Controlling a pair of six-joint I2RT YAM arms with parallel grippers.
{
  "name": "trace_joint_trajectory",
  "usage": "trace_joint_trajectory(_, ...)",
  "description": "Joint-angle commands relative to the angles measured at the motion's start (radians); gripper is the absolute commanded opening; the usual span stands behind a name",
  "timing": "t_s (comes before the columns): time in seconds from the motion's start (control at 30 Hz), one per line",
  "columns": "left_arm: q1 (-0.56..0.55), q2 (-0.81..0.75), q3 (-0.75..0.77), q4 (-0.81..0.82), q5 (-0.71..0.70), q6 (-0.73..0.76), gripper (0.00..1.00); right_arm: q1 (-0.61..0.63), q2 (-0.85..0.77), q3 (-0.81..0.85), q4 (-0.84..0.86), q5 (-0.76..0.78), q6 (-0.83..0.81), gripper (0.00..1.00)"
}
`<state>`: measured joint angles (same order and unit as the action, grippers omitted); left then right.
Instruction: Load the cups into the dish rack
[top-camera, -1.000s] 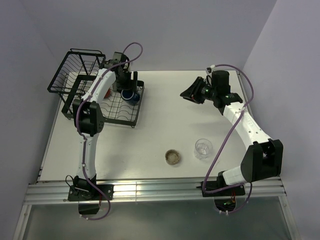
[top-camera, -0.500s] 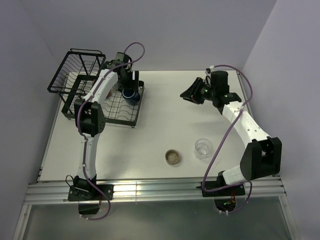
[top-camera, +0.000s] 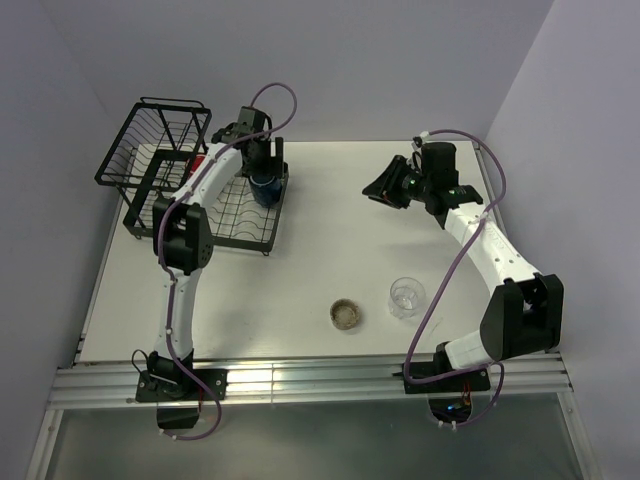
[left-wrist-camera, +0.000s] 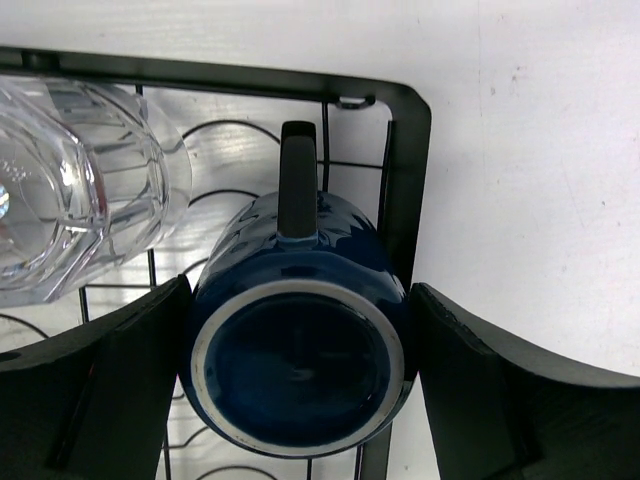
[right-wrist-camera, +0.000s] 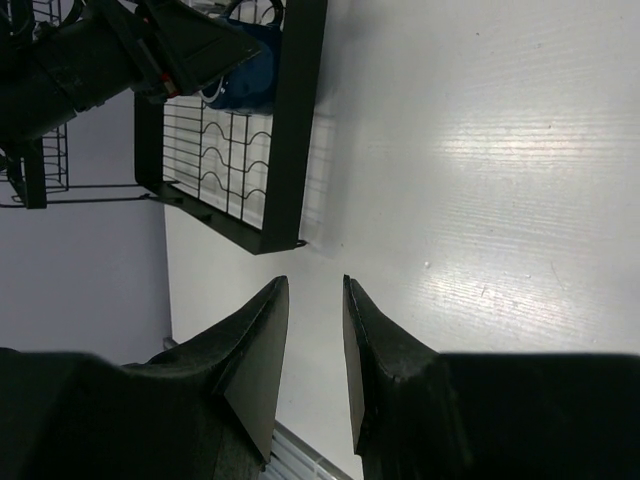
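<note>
- While the left hand (left-wrist-camera: 300, 300) eases its grip on the blue mug (left-wrist-camera: 298, 370) in the rack (left-wrist-camera: 408, 170) corner, one glass (left-wrist-camera: 70, 200) and the red mug (top-camera: 197, 163) sit racked.
- Right hand (right-wrist-camera: 315, 290) is slightly apart and empty; the last glass (top-camera: 407, 296) waits on the table (top-camera: 320, 240).

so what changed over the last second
The left fingers, closed on the blue mug, carried it a little toward the far right corner of the rack. As the arm swung, the red mug came more into sight. The right arm, the glass on the table and the small round thing stayed put.
</note>
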<state>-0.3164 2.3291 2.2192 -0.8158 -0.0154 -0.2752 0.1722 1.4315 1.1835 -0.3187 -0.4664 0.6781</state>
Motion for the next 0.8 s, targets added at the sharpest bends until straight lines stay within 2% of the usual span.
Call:
trace_joint_trajectory(0.0,-0.016,-0.069,-0.029,0.107,-0.024,-0.009,0.87,-0.002,0.0,0.014,0.01,0.02,-0.028,0.36)
trace_joint_trajectory(0.23,-0.032,-0.088,-0.047,0.138,-0.052,0.002,0.92,0.001,-0.006,0.01,0.006,0.026,-0.04,0.37)
trace_joint_trajectory(0.77,-0.072,-0.243,-0.25,0.346,-0.213,0.019,0.99,0.009,-0.019,0.015,-0.016,0.061,-0.071,0.42)
